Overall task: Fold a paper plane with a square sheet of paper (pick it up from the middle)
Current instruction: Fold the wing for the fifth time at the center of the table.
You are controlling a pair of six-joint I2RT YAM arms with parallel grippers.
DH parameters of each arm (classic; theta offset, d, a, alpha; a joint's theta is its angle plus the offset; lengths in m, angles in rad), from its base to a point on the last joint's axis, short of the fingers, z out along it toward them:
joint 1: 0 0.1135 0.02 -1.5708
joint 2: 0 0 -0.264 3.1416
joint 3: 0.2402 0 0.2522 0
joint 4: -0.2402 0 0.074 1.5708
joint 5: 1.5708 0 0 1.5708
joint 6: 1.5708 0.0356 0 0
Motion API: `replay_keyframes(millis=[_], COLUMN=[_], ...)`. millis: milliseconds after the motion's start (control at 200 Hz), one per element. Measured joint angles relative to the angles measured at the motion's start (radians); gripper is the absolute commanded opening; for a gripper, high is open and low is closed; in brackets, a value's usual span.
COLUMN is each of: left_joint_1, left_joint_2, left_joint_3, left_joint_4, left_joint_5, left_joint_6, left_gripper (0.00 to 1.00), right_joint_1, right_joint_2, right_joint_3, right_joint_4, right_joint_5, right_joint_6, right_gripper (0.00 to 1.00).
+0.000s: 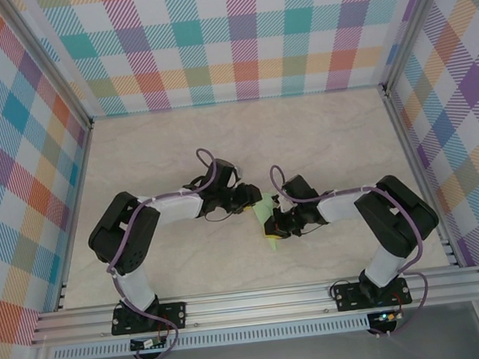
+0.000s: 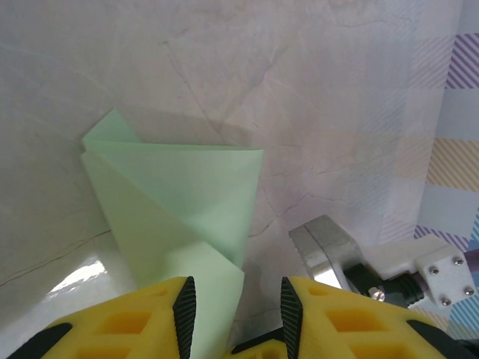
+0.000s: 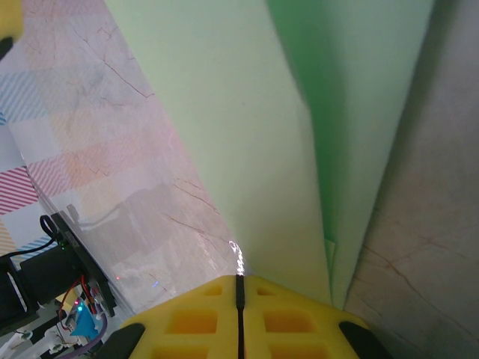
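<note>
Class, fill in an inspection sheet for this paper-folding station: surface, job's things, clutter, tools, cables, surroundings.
Surface: pale marbled table.
Job's things: sheet of paper, pale green, partly folded, between the two tools.
Clutter: nothing seen.
Tools: left tool has its jaws apart and empty near the sheet's upper end; right tool is shut on the sheet.
Cables: purple cables run along both arms and loop near the wrists.
Surroundings: plaid walls on three sides; metal rail at the near edge.

From above, the left gripper (image 1: 248, 199) and right gripper (image 1: 275, 231) hid most of the paper (image 1: 265, 212); its creases were too small to tell.
</note>
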Motion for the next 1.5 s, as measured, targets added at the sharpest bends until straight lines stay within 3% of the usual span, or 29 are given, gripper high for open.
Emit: replay_keyframes(millis=[405, 935, 1500], left_joint_1=[0.000, 0.011, 0.106], left_joint_2=[0.121, 0.169, 0.194], left_joint_3=[0.066, 0.151, 0.166], left_joint_4=[0.019, -0.078, -0.025], left_joint_5=[-0.006, -0.023, 0.030], left_joint_6=[0.002, 0.115, 0.173], left_gripper=[0.36, 0.36, 0.40], right_joint_1=[0.000, 0.000, 0.000], right_joint_2=[-0.006, -0.051, -0.061], right_joint_3=[-0.013, -0.076, -0.084], right_joint_4=[0.020, 0.053, 0.048], right_joint_5=[0.001, 0.000, -0.002], right_joint_6=[0.003, -0.005, -0.008], right_gripper=[0.07, 0.05, 0.06])
